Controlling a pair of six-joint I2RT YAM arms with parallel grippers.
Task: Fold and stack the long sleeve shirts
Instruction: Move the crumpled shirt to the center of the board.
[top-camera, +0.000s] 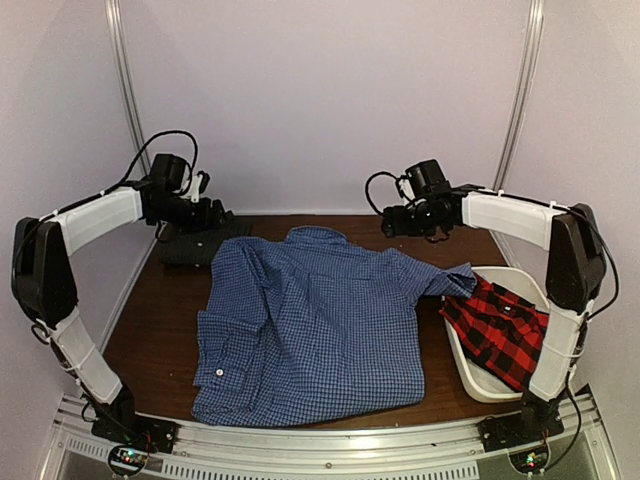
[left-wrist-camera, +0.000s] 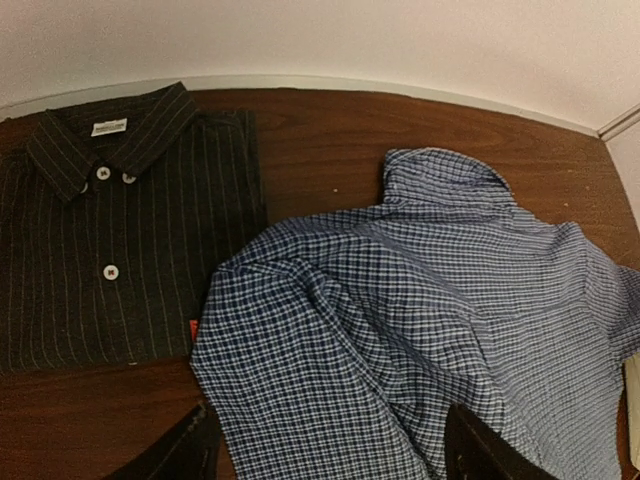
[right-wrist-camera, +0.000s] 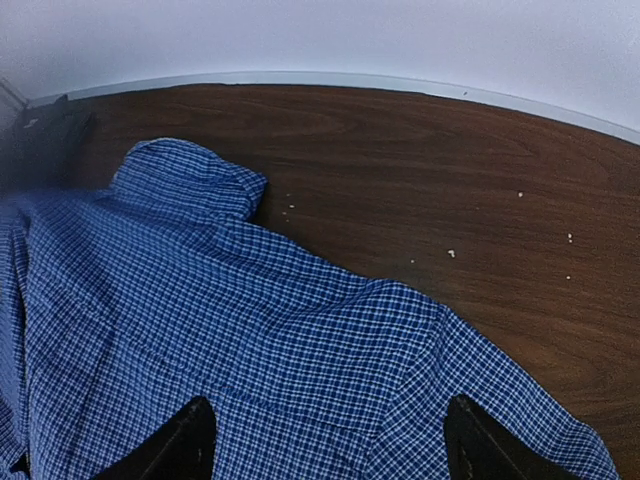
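Blue shirt (top-camera: 320, 330) untouched | left end effector (left-wrist-camera: 330, 445) spread | right end effector (right-wrist-camera: 325, 440) spread

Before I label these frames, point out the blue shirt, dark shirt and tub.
blue shirt (top-camera: 320, 330), top view, middle of the cloth.
dark shirt (left-wrist-camera: 130, 260), left wrist view, buttoned front.
tub (top-camera: 466, 365), top view, left wall.

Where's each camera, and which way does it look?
Top external: high behind the robot, looking down on table, blue shirt, white tub with red plaid shirt; left arm and right arm show.
Left wrist: on the left arm, facing the back wall over dark shirt and blue shirt; its fingers show.
Right wrist: on the right arm, facing the back wall over blue shirt; its fingers show.
All share the blue shirt.
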